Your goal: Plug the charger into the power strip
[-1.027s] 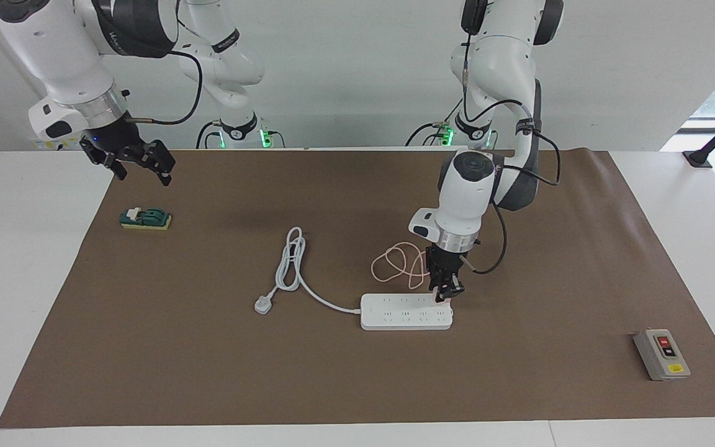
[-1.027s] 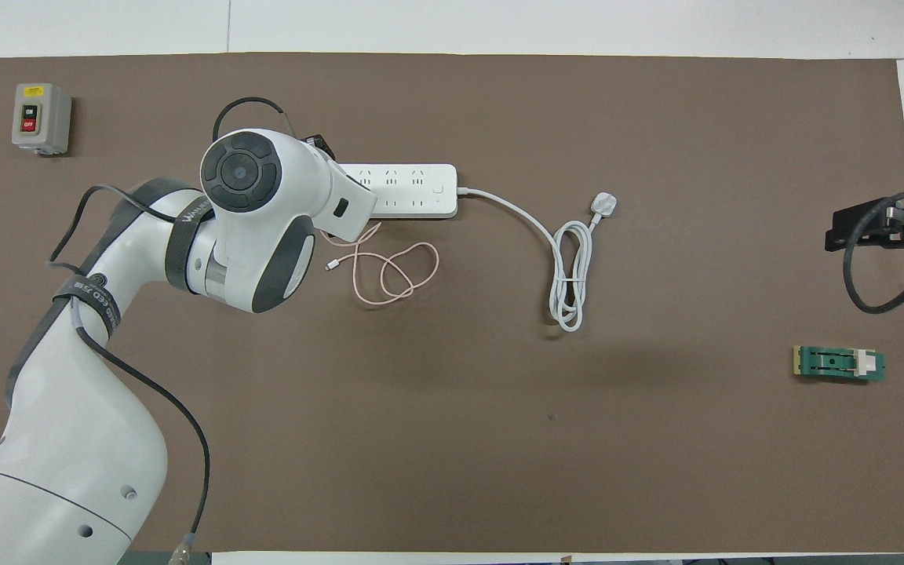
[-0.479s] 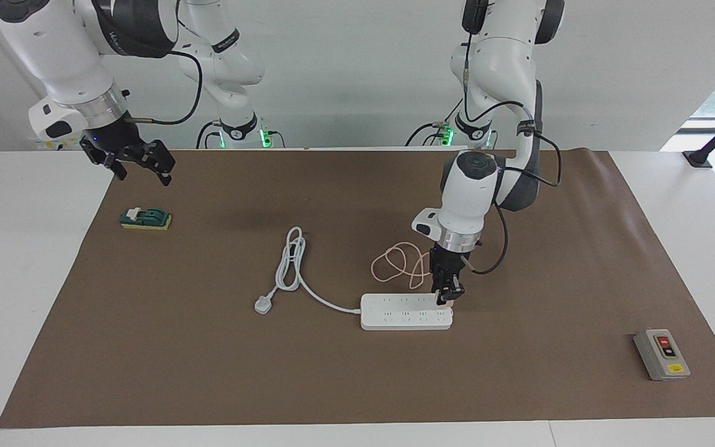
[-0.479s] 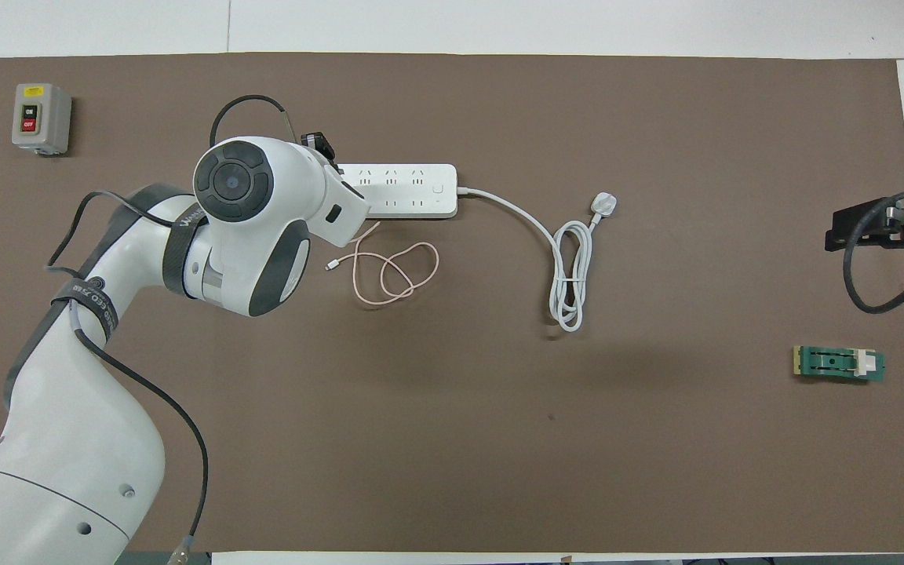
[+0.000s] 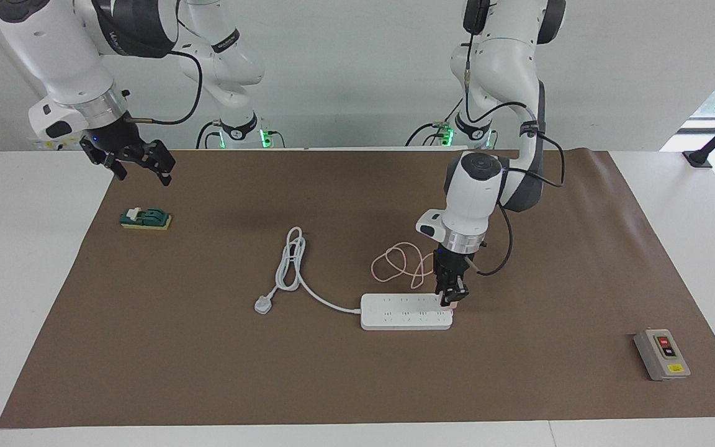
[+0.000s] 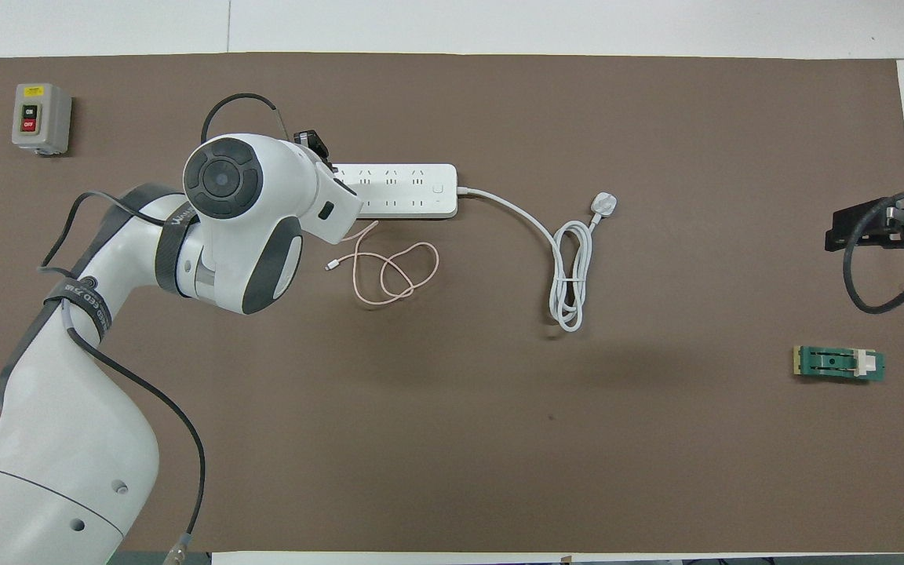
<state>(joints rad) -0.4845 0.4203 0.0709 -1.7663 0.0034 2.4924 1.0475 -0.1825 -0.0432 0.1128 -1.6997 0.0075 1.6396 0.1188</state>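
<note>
my left gripper (image 5: 451, 300) is clamped tight on the charger (image 5: 449, 303), holding it down against the power strip (image 5: 404, 312) at the end toward my left arm's side, pink cable (image 5: 398, 265) looped on the mat (image 5: 357, 372) nearer to me. my right gripper (image 5: 140, 162) hangs wide open above the mat's edge, waiting near the green block (image 5: 146, 218).

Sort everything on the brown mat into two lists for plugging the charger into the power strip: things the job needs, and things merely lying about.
Needed:
- charger, held in the shut left gripper over the strip's end
- its pink cable
- power strip

Lying about:
- grey switch box
- green block
- strip's own three-pin plug
- right gripper, open, waiting
</note>
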